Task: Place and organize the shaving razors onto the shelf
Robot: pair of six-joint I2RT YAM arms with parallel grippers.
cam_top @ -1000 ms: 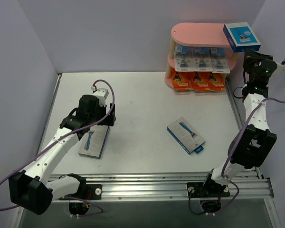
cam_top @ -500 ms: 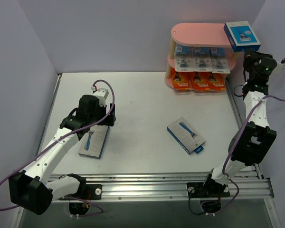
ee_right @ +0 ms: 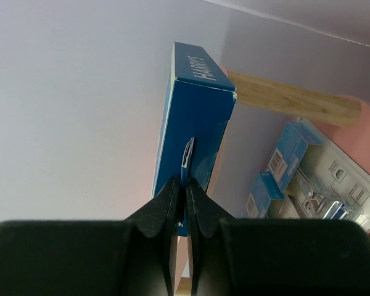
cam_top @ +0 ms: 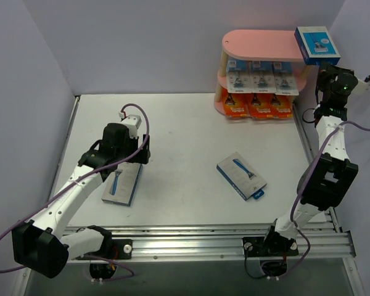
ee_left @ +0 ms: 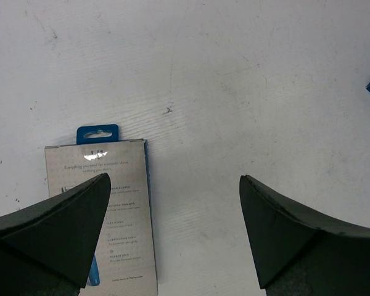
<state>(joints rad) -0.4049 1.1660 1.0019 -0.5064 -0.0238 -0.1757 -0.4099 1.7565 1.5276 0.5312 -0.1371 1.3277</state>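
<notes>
Right, the white table [cam_top: 191,123] fills the floor of the cell, and the pink shelf [cam_top: 259,40] stands at its far right corner: that's our landmark.

The right arm [cam_top: 330,154] towers just off the shelf's right end. Its elbow is bent low and its forearm climbs almost straight up, with the wrist just under the top board. The left arm [cam_top: 80,185] is well away from the shelf, out at the near left, reaching forward and stooped low over the table.

Now the packs. The held box [cam_top: 317,45], blue with a razor pictured, is at the right end of the shelf's top board, directly above the right gripper [ee_right: 184,185]. The fingers are pressed together on a thin tab at the box's lower edge, and the box stands on end in the wrist view. I cannot tell whether it rests on the board.

A second box [cam_top: 241,176] lies flat out in front of the shelf, well apart from both arms. A third box [cam_top: 122,183] lies far to the shelf's left, partly beneath the left gripper [ee_left: 174,185]. Its fingers are spread wide, one over the pack, the other over bare table.

Three blister cards [cam_top: 262,77] line the shelf's middle tier, and three orange boxes [cam_top: 258,106] line the bottom tier.
</notes>
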